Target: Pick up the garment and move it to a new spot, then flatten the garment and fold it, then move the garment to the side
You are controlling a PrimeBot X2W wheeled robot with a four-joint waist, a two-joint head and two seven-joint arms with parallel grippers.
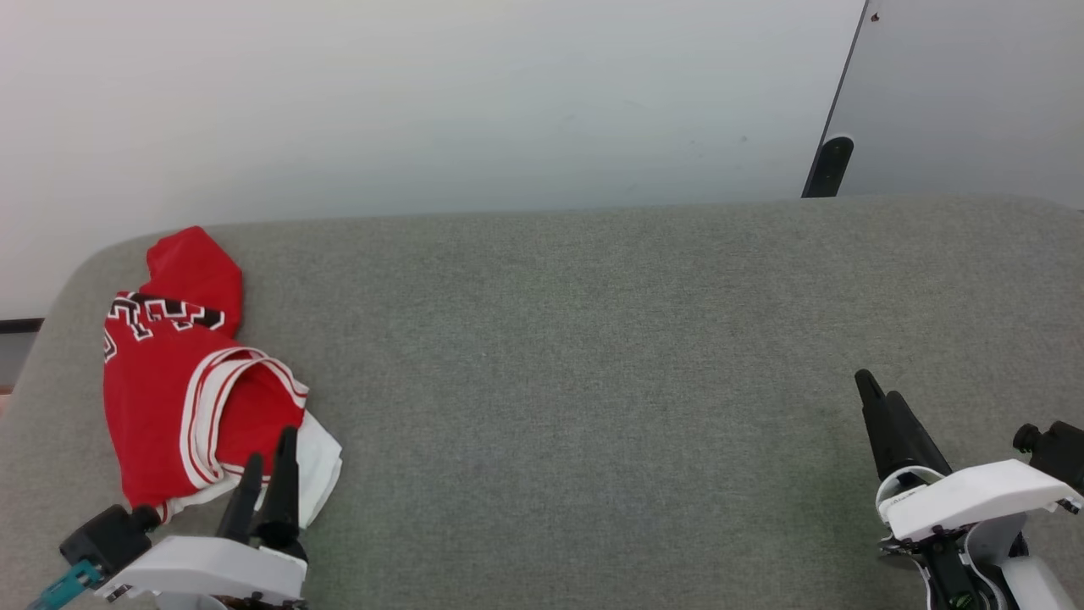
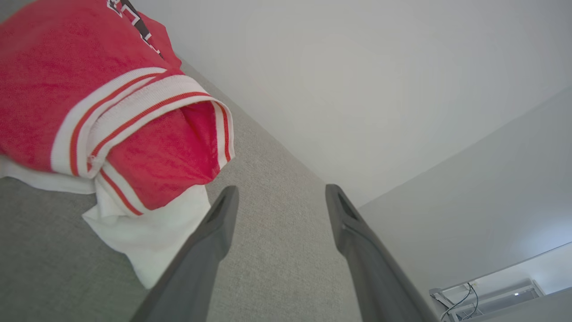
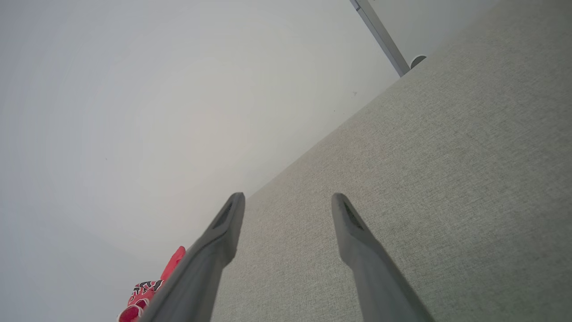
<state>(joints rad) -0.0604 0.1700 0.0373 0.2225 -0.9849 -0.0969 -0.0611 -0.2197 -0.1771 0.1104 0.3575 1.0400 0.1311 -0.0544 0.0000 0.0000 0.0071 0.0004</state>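
The garment [image 1: 182,373] is a red jersey with white, red-striped trim and black-and-white lettering, lying crumpled at the left end of the grey padded surface [image 1: 593,356], its white lining spilling out at the near side. My left gripper [image 1: 271,453] stands open at the garment's near right edge, empty. Through the left wrist camera the garment [image 2: 89,112] lies up and to the left of the open left gripper [image 2: 279,197]. My right gripper [image 1: 881,391] is open and empty at the lower right, far from the garment. Its wrist camera shows the open right gripper [image 3: 288,203] over bare fabric, the garment [image 3: 147,286] far off.
A pale wall [image 1: 423,102] rises behind the padded surface. A grey panel with a dark edge strip [image 1: 834,127] stands at the back right. The surface's rounded left corner [image 1: 59,296] is close to the garment.
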